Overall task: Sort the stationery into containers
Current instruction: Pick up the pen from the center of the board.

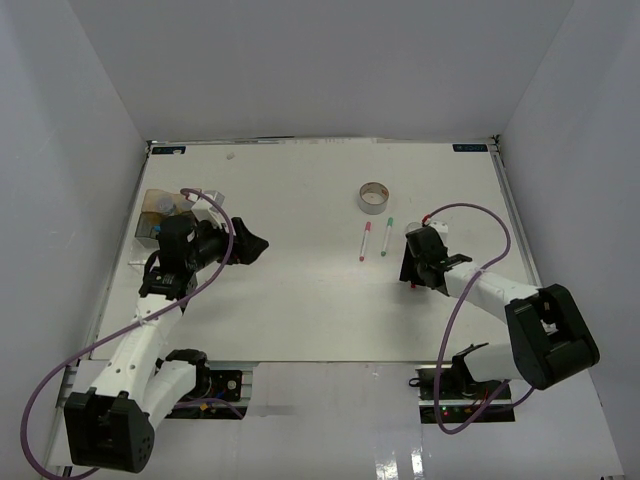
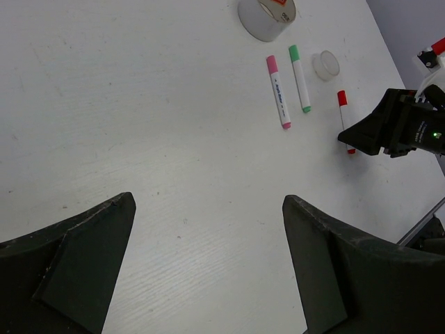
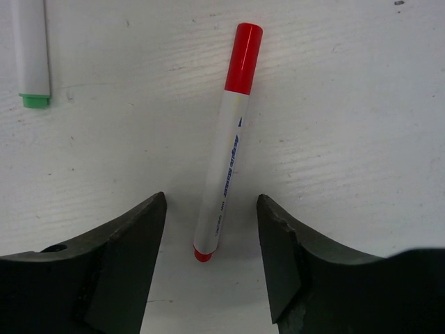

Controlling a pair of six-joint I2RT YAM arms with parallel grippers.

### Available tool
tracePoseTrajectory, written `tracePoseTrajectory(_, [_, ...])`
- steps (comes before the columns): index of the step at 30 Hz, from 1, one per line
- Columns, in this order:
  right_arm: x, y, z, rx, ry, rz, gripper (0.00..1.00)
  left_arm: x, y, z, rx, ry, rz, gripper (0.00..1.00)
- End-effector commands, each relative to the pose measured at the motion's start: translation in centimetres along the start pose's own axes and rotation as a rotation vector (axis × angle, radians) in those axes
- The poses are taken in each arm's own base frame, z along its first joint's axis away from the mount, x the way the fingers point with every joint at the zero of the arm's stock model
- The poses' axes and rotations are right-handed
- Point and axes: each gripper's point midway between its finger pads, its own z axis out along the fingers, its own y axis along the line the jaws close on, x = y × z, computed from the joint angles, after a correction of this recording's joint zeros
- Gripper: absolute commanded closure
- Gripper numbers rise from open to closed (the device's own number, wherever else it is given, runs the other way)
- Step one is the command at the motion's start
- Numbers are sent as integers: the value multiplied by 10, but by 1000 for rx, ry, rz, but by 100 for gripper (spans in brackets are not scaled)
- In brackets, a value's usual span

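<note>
White worktop (image 1: 300,320), sorting unfinished
Right end effector (image 3: 212,202), half-narrowed, straddles thin red-capped white marker (image 3: 226,160), ungripped; left end effector (image 2: 208,200) gapes wide; pink-capped marker (image 2: 278,90) and green-capped marker (image 2: 300,78) lie unsorted.

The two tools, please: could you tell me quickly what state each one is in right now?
Left tool: open, holding nothing.
Right tool: open, straddling the red marker, not gripping it.
</note>
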Motion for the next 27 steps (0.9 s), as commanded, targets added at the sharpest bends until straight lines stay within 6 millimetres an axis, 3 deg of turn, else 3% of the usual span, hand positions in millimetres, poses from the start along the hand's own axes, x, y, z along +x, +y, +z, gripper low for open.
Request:
tracePoseTrajectory(1, [-2, 3, 3, -17, -20, 53, 41, -3, -5, 0, 22, -10, 26, 2])
tracePoseTrajectory(6, [10, -5, 5, 2, -6, 59, 43, -2, -9, 1, 44, -1, 22, 2])
tracePoseTrajectory(15, [20, -14, 2, 12, -5, 54, 59, 9, -23, 4, 103, 54, -74, 2])
tracePoseTrajectory(27, [20, -4, -6, -73, -22, -29, 91, 19, -45, 11, 129, 118, -156, 2])
